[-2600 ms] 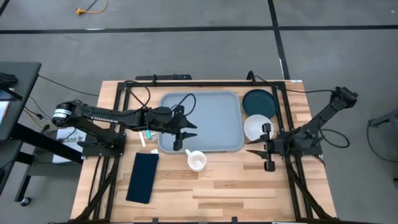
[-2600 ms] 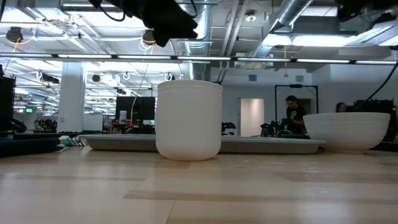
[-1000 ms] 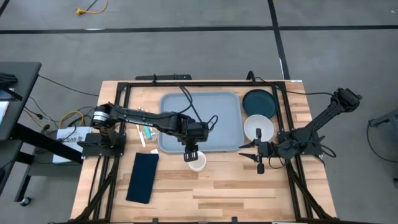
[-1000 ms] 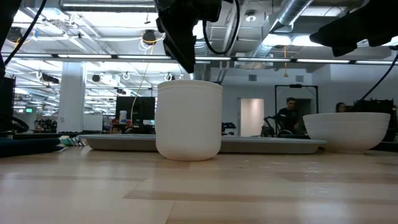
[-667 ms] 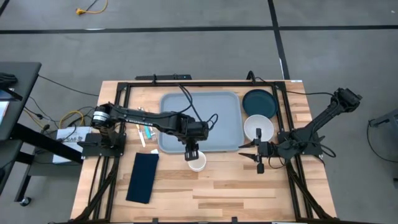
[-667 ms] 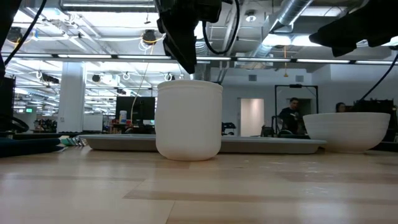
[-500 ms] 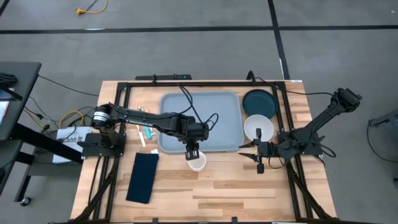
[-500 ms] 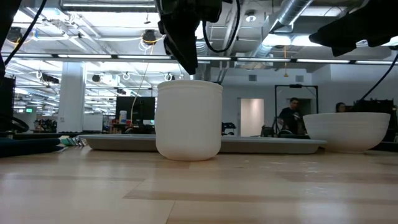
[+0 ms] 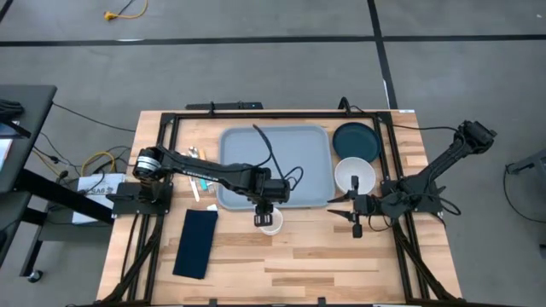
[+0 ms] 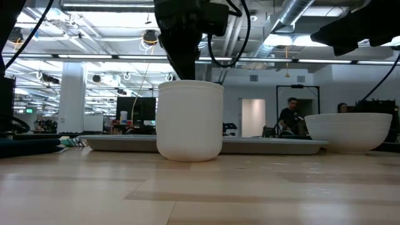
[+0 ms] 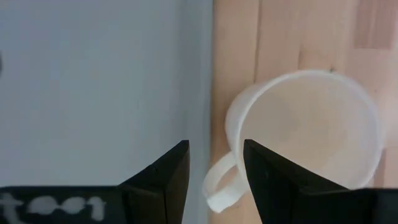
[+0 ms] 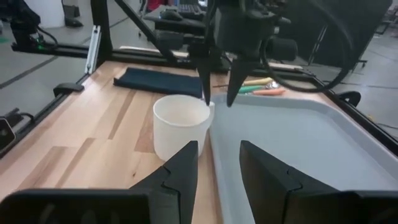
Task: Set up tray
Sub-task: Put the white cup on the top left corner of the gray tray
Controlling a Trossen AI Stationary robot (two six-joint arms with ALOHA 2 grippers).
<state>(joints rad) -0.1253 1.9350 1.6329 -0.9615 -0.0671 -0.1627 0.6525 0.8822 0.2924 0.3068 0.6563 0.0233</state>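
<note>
Over cup (image 9: 271, 221) handle: L gripper (image 9: 263, 218) open.

Low view: white cup (image 10: 190, 120) hides the tray (image 10: 119, 143) middle. Left wrist view: cup handle (image 11: 219, 185) partly behind left hand (image 11: 214, 163) fingers. Person (image 10: 291, 117) too small to detail.

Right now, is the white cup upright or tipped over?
Upright: the white cup stands on its base in the low view; its open mouth faces up toward the left wrist camera.

We reach our left arm out, its pincer (image 9: 265, 214) pointing straight down, fingers parted; our right pincer (image 9: 345, 211) waits, parted too.
</note>
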